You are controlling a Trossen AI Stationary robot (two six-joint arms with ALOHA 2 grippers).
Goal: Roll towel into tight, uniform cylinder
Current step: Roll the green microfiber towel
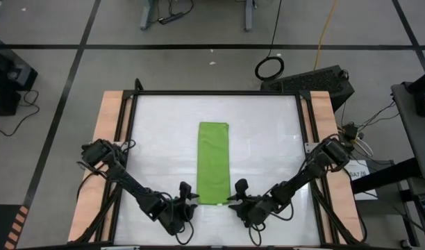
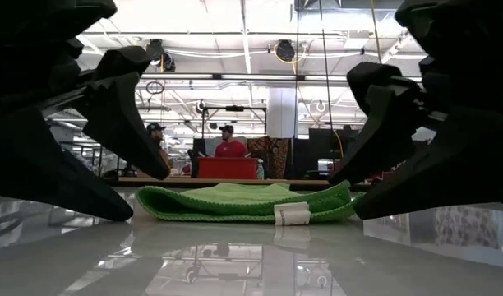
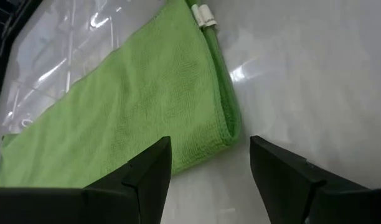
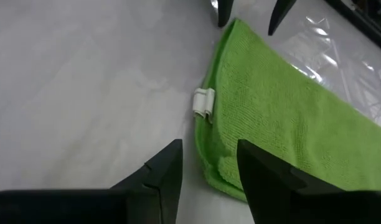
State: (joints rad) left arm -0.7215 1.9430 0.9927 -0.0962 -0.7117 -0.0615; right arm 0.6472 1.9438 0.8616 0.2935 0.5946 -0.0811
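1. Towel (image 1: 213,162): lime-green, folded into a long narrow strip, lying flat at mid-table (image 1: 268,118); a white tag (image 4: 203,102) shows on its near short edge.
2. Left gripper (image 1: 186,196): just beside the towel's near left corner, fingers (image 3: 150,171) spread, grasping nothing.
3. Right gripper (image 1: 238,194): just beside the near right corner, fingers (image 4: 164,168) parted, holding nothing.

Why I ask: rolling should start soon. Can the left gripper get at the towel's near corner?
Probably yes: the left gripper hangs open beside the towel, nothing between them.
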